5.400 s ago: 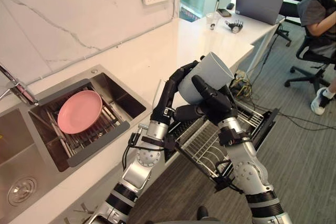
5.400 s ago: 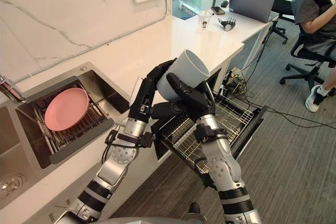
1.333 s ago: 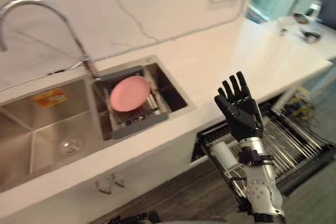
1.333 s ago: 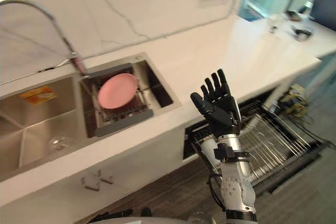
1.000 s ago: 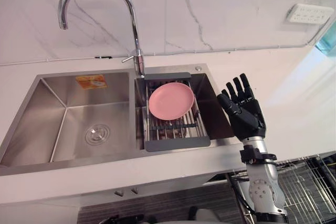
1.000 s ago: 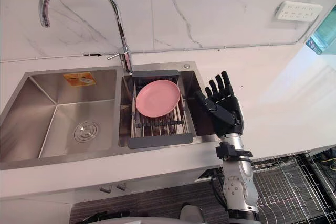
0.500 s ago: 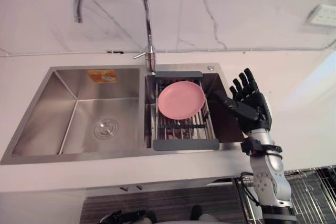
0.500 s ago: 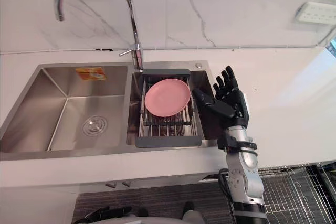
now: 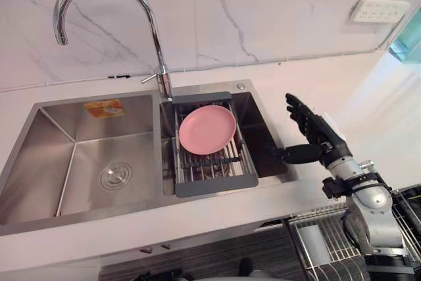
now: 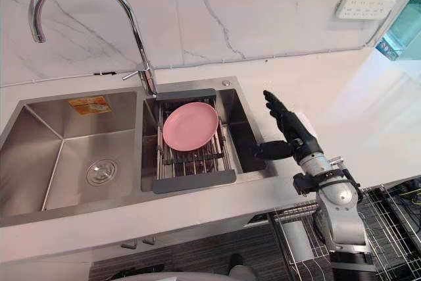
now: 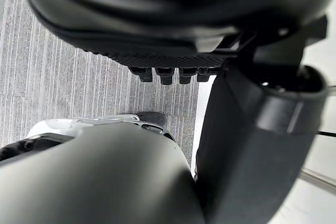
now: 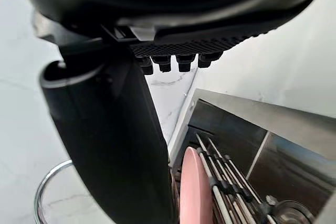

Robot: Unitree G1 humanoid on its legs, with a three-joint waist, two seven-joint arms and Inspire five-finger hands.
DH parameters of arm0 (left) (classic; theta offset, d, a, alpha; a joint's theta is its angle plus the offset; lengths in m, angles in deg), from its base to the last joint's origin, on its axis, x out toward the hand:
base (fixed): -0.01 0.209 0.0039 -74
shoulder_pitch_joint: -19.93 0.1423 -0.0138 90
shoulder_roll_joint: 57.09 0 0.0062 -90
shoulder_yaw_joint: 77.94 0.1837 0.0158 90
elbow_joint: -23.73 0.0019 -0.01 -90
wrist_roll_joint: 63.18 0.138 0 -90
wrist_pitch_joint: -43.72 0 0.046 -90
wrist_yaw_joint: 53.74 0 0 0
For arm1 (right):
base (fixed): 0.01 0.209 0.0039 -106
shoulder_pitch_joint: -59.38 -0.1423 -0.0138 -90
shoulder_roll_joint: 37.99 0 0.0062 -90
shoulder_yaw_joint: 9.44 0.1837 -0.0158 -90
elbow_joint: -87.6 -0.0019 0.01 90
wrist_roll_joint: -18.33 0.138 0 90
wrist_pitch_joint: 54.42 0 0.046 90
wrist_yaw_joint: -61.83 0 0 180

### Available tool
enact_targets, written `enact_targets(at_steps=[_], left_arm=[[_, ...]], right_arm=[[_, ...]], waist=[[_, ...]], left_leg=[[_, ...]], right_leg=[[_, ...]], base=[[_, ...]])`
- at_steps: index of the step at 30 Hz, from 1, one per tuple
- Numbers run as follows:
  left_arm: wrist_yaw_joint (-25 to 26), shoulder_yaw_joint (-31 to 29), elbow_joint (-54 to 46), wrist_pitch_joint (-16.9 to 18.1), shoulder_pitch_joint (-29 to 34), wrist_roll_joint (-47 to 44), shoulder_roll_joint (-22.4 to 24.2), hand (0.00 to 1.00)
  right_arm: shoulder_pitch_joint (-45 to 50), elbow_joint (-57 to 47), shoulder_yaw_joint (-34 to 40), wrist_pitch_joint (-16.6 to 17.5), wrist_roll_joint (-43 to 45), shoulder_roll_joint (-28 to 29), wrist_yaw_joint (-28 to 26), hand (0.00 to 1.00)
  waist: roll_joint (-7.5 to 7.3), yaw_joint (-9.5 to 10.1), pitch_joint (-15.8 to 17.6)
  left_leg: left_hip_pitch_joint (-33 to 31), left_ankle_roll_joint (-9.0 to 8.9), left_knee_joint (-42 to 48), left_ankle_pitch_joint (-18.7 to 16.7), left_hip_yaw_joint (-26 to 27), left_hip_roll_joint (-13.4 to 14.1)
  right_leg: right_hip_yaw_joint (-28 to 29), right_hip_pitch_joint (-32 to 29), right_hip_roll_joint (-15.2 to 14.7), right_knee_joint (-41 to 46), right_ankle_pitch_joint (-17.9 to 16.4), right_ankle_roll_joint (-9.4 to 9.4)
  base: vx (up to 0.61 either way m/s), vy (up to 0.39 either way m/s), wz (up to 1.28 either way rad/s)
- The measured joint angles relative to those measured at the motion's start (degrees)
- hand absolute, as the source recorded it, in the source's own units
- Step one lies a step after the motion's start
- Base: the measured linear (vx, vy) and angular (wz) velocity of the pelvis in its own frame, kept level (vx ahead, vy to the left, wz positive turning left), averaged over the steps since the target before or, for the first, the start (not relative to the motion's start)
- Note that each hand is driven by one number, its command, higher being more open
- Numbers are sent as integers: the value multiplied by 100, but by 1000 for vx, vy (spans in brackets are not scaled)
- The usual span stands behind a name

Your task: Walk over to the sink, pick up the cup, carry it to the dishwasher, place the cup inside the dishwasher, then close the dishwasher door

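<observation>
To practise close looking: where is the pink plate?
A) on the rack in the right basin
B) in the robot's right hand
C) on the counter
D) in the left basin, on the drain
A: the pink plate lies on the rack in the right basin of the sink; the right hand is open beside it, holding nothing.

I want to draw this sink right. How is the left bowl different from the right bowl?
The left bowl is wider than the right bowl. The left bowl shows its bare drain; the right bowl holds a grey rack with a pink plate. Both are shiny steel.
</observation>
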Motion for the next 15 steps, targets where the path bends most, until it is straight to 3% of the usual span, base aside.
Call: enact_targets(at_steps=[4,15], left_arm=[[-14,78,-5,87,16,87,-19,100],[32,240,-65,-35,15,116,-90,100]], right_arm=[[-1,0,-175,248,-352,-4,38,100],[-228,149,-662,296,-802,36,593,100]], waist=[[-26,8,-28],[-71,37,-59]], left_leg=[[35,3,-33,2,73,1],[37,18,-117,29,53,-23]], right_leg=[[41,0,10,-26,24,-7],[-124,1,10,-98,101,40]], base=[[-44,-20,-7],[-16,-10,0]])
